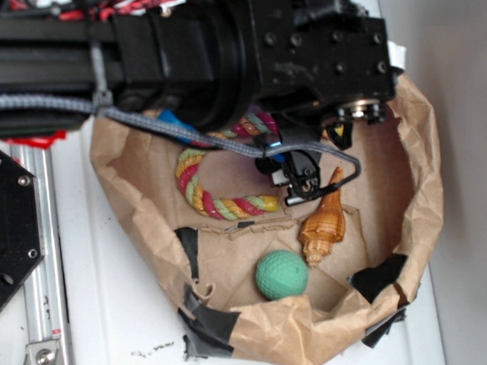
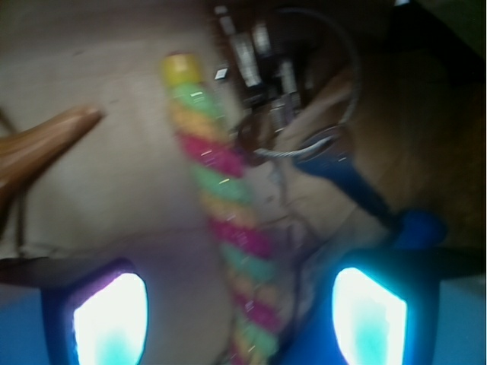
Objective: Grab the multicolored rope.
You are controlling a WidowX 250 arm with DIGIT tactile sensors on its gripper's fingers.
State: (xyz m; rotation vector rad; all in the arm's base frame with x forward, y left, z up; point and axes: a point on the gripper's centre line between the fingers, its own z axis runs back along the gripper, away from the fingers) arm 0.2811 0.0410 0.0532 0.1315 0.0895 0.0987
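The multicolored rope point(image 1: 196, 194), twisted from pink-red, yellow and pale green strands, lies in a curve on the floor of a brown paper bag point(image 1: 424, 195). Its upper part goes under the black arm. My gripper point(image 1: 300, 181) hangs over the bag's upper part, near where the rope goes under the arm. In the wrist view the rope point(image 2: 228, 220) runs straight up between my two blue fingers, and its yellow tip points away. The gripper point(image 2: 240, 304) is open, with the rope lying in the gap. Whether the fingers touch it cannot be told through the blur.
A brown conch shell point(image 1: 323, 225) lies right of the rope's end, its tip point(image 2: 46, 141) showing left of the rope. A green ball point(image 1: 281, 274) sits near the bag's front wall. A blue bottle point(image 1: 170, 119) is mostly hidden under the arm. Black tape point(image 1: 207, 319) patches the crumpled walls.
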